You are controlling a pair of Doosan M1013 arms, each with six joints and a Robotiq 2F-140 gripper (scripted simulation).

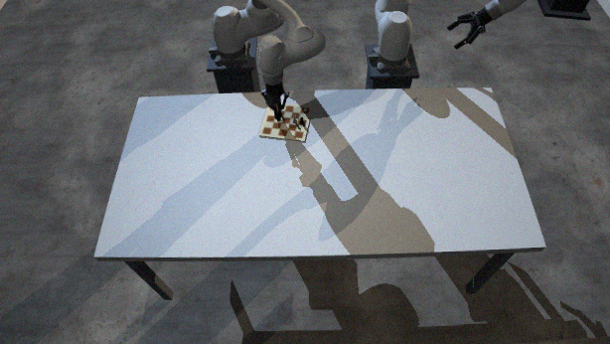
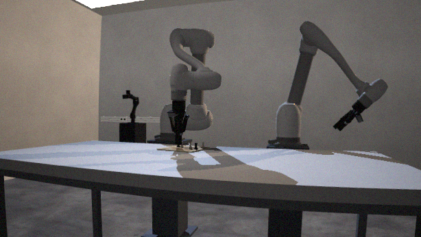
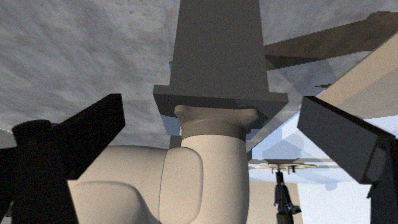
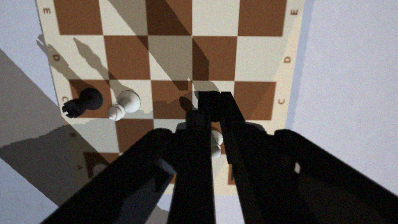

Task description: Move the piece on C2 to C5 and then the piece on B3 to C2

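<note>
"What worries you?"
"The black right gripper (image 1: 278, 118) (image 2: 178, 145) (image 4: 213, 106) is low over the checkered brown-and-cream board (image 1: 265, 132) (image 2: 163, 148) (image 4: 170, 55). Releasing high or off-centre could tip its load; opening wide might knock the white piece (image 4: 216, 142) just behind."
"Its fingers?"
"Nearly together, I judge clamped on a slim chess piece they hide. Beside them, one square over past a bare one, stands a round-headed white piece (image 4: 129, 101), then a black piece (image 4: 90, 99)."
"And the left gripper (image 1: 452, 38) (image 2: 337, 127) (image 3: 211, 111)?"
"Wide apart, nothing held."

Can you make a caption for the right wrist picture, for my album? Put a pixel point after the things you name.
Right gripper (image 1: 279, 118) (image 2: 178, 146) (image 4: 215, 100) reaching down over a chessboard (image 1: 268, 135) (image 2: 164, 148) (image 4: 170, 57).
</note>
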